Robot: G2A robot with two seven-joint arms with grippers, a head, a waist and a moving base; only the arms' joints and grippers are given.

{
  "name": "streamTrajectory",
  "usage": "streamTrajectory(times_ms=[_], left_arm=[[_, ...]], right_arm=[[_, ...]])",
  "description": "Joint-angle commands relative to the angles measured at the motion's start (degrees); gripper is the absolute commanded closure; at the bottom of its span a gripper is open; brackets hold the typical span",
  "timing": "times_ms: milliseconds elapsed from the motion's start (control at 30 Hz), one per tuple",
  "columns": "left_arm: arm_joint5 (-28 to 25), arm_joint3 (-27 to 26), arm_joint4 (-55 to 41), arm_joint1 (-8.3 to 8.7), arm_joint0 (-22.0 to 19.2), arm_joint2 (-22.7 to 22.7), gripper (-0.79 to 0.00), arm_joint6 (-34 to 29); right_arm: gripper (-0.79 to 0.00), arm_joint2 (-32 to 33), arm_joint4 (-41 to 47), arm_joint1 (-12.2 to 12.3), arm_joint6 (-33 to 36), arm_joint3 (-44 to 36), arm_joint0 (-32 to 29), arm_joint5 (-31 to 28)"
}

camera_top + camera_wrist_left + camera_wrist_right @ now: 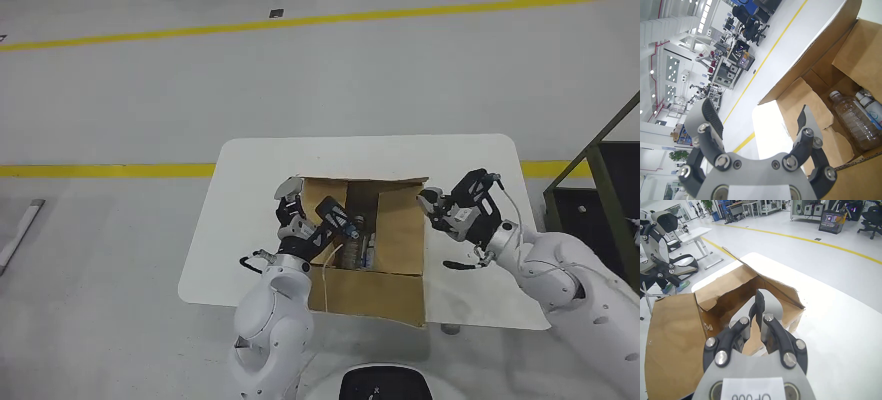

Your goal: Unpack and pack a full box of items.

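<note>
Bottles point(851, 121) lay in the open box point(395, 290) on the table point(250, 220); left gripper point(753, 111) hung wide-jawed over its rim, likely to pick one, right gripper point(758, 303) pinched together, empty, beside it.

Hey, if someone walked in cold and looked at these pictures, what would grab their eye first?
The open cardboard box in the middle of the white table, flaps spread, with a clear bottle and a white bottle inside. Then the left gripper, open at the box's edge, and the right gripper, shut, at the opposite side.
</note>
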Motion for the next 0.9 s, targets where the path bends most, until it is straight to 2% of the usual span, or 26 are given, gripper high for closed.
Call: streamTrajectory(times_ms=[0, 167, 300, 433, 633, 867], left_arm=[[0.00, 0.00, 0.00, 0.00, 0.00, 0.00, -0.785, 0.00], [0.00, 0.00, 0.00, 0.00, 0.00, 0.00, -0.785, 0.00], [0.00, 0.00, 0.00, 0.00, 0.00, 0.00, -0.785, 0.00], [0.00, 0.00, 0.00, 0.00, 0.00, 0.00, -0.785, 0.00], [0.00, 0.00, 0.00, 0.00, 0.00, 0.00, -0.785, 0.00], [0.19, 0.14, -0.11, 0.02, 0.21, -0.03, -0.785, 0.33]], right_arm=[[0.000, 0.00, 0.00, 0.00, 0.00, 0.00, 0.00, 0.01], [0.000, -1.20, -2.82, -0.18, 0.34, -0.36, -0.43, -0.09], [0.000, -5.63, -4.74, -1.32, -0.80, 2.16, 3.17, 1.56], [0.000, -11.89, -6.19, -3.51, -2.69, 9.57, 10.95, 4.97], [0.000, -19.07, -2.39, -7.74, -4.73, 24.03, 23.58, 11.50], [0.000, -24.31, 4.04, -12.24, -3.47, 38.03, 32.32, 16.38]])
